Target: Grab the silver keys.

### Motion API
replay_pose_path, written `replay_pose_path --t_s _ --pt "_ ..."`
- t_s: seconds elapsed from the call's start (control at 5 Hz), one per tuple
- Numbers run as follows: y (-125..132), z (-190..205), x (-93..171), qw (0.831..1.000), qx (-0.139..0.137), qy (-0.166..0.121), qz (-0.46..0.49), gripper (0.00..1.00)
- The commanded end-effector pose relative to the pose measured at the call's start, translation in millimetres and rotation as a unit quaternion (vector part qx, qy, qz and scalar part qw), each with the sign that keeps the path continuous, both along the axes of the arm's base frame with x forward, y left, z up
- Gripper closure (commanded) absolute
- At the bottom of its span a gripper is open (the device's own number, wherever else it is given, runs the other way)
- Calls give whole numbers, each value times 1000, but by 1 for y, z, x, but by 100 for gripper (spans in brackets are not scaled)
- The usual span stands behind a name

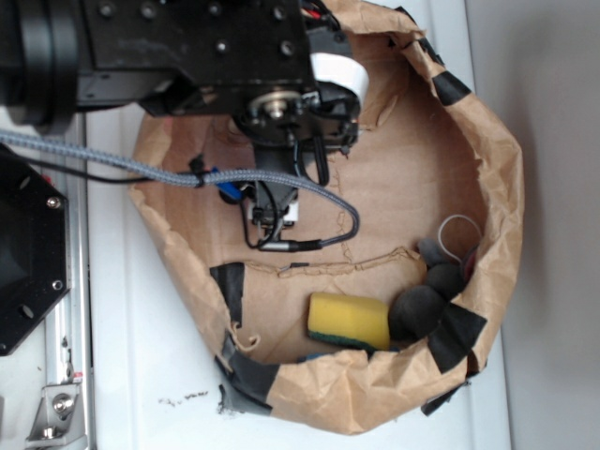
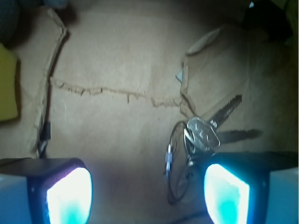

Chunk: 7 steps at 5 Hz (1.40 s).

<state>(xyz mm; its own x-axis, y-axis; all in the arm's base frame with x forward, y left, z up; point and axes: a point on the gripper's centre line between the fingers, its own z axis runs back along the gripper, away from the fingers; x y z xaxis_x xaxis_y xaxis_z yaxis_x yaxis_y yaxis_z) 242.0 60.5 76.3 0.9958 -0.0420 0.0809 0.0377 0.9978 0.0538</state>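
The tool points straight down into a brown paper bag, its two fingers spread wide with nothing between them; their glowing pads fill the bottom corners of the wrist view. In the exterior view the black arm reaches in from the top left edge of the picture, its wrist bent downward so that the tool hangs over the bag's floor nearer the upper left wall. A grey braided cable runs from the left edge across the arm and loops down by the wrist.

The silver keys lie flat on the bag's floor just beside the right-hand finger, their blades fanned away toward the right and their thin wire ring curling in toward the gap between the fingers. In the exterior view the arm hides them.

Farther out, a yellow sponge with a green underside lies against the bag's lower wall, and dark round things sit next to it at the lower right wall, with a thin white loop above them. The bag, patched with black tape, rests on a white counter.
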Motion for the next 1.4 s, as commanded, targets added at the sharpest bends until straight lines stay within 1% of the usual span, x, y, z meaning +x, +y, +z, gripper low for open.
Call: replay_pose_path --t_s 0.0,0.2,0.4,0.6,0.8,1.0,1.2 --pt "13 -18 4 999 29 4 15 0" --pt "19 -24 -2 999 36 6 11 0" --pt "20 -27 -3 999 39 9 9 0" --pt "24 -38 -6 998 57 9 8 0" --pt "24 -45 -11 998 58 7 15 77" --pt "24 -48 -13 998 58 6 27 100" --pt "22 -57 -24 997 63 1 37 100"
